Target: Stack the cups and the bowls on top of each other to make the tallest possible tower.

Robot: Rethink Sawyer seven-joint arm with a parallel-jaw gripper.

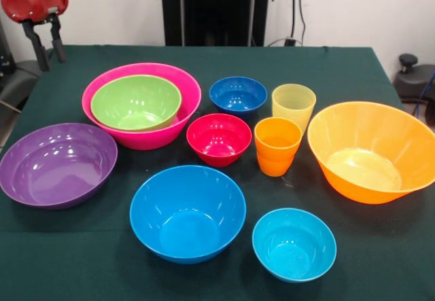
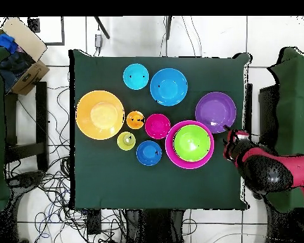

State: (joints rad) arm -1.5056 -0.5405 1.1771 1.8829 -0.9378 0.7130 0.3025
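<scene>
The lime green bowl (image 1: 136,102) sits nested in the large pink bowl (image 1: 185,92) at the back left. The purple bowl (image 1: 58,165), sky blue bowl (image 1: 187,213), cyan bowl (image 1: 293,243), red bowl (image 1: 219,138), dark blue bowl (image 1: 238,95) and large orange bowl (image 1: 370,151) stand apart on the cloth. The pale yellow cup (image 1: 293,105) and orange cup (image 1: 277,145) stand upright side by side. My gripper (image 1: 51,60) hangs open and empty over the table's left edge, left of the pink bowl; in the overhead view (image 2: 229,140) it is beside the pink bowl (image 2: 173,155).
The dark green cloth (image 1: 102,260) covers the table. A black pedestal (image 1: 216,9) stands behind the far edge. A black stand (image 1: 410,70) is off the right side. Cardboard boxes (image 2: 21,54) and cables lie on the floor around the table.
</scene>
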